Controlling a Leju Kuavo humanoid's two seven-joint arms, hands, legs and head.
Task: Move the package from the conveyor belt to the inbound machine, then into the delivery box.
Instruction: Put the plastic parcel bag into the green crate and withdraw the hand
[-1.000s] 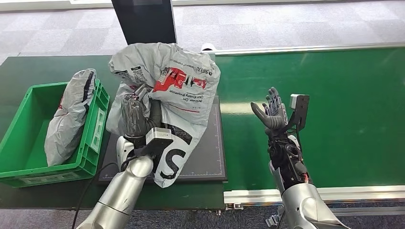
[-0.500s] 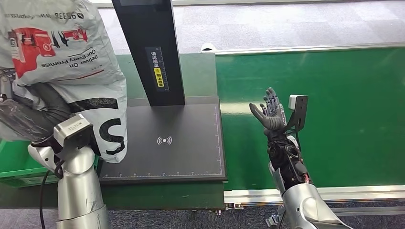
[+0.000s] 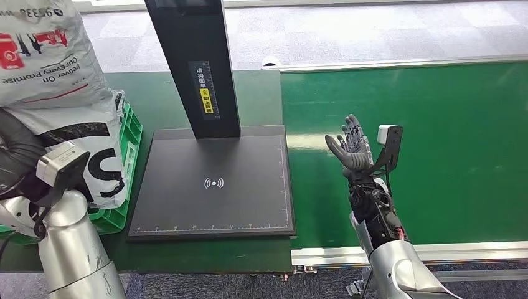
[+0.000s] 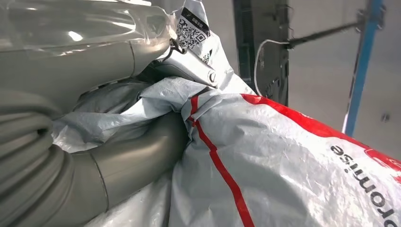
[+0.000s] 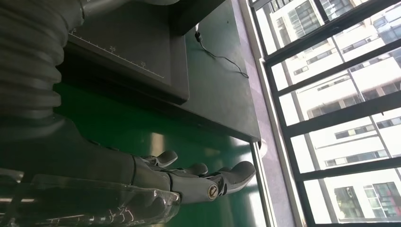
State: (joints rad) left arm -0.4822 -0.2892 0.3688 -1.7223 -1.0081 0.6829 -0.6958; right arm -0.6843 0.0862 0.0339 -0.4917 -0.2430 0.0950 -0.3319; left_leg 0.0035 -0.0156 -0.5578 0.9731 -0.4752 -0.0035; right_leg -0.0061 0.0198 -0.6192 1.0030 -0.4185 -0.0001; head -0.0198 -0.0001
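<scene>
package (image 3: 59,93) gripped (left hand (image 4: 94,156)), over box (image 3: 127,156)

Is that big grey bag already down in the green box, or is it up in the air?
Up in the air: the left hand grips the grey bag above the green box.
</scene>
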